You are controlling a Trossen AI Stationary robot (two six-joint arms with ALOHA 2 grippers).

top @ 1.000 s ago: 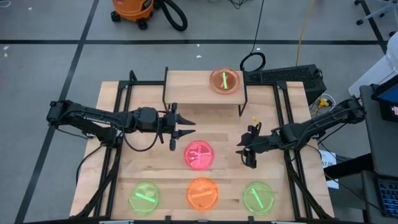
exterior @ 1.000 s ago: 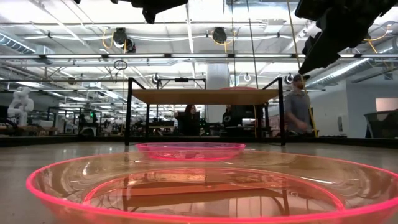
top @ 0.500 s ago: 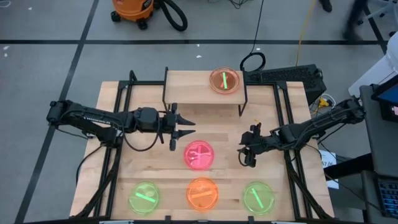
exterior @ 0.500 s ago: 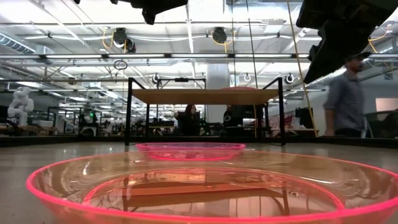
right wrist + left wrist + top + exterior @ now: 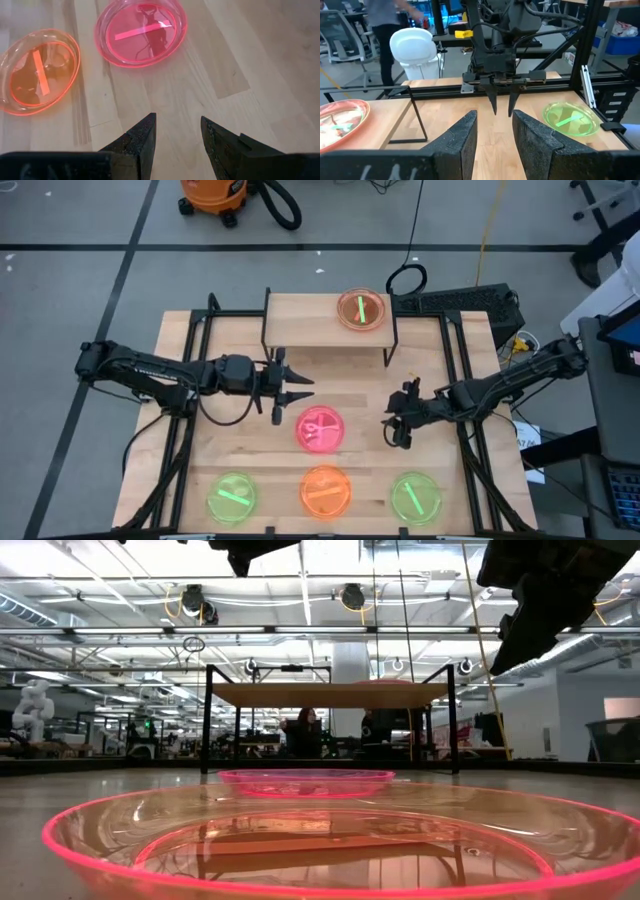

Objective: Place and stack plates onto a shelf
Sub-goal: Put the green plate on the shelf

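Note:
A pink-red plate (image 5: 319,428) lies flat on the table's middle. Along the near edge lie a green plate (image 5: 231,497), an orange plate (image 5: 325,490) and another green plate (image 5: 414,497). A stack of two plates, one orange and one green, rests on the right end of the shelf (image 5: 310,320). My left gripper (image 5: 300,392) hovers open to the left of the pink-red plate and beyond it. My right gripper (image 5: 392,430) hovers open to its right, with the pink-red plate (image 5: 141,31) and the near orange plate (image 5: 37,70) ahead of it. Both grippers hold nothing.
Black frame rails (image 5: 190,430) run along the table's left and right sides. The shelf stands on thin black legs (image 5: 207,720) at the far edge. Bare wood lies between the two grippers and beneath the shelf. Cables and a black box (image 5: 460,302) sit at the far right corner.
My right gripper has shifted slightly above the table, staying open. A person in the room behind has walked across the low view and out of it. The plates and my left arm have kept still.

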